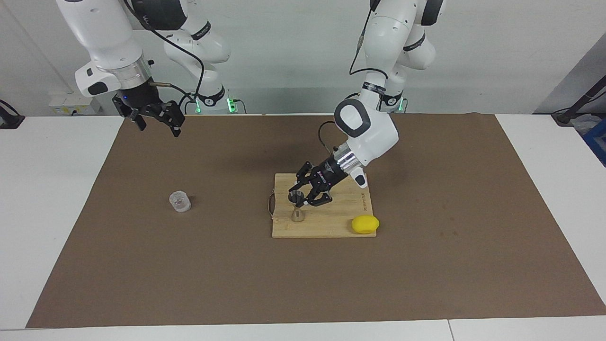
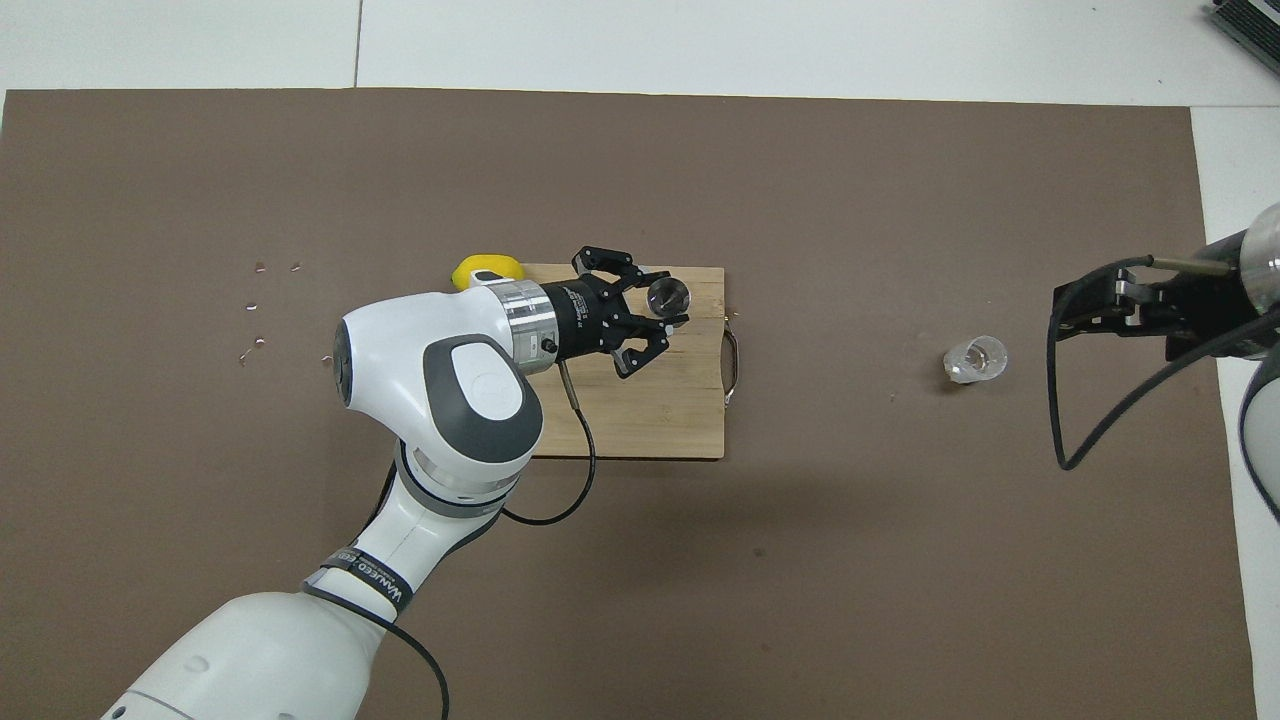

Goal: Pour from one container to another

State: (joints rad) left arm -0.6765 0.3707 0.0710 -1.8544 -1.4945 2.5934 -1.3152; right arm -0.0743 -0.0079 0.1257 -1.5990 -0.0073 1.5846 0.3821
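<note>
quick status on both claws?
Left claw: shut on the jigger, on the board.
Right claw: open, empty, waiting above the mat.

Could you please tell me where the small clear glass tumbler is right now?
The small clear glass tumbler stands alone on the brown mat, toward the right arm's end, apart from the wooden cutting board.

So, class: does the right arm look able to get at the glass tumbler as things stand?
Probably yes. The right end effector is open, raised over bare mat, and nothing stands beside the tumbler. The left end effector is shut on the jigger, well away.
</note>
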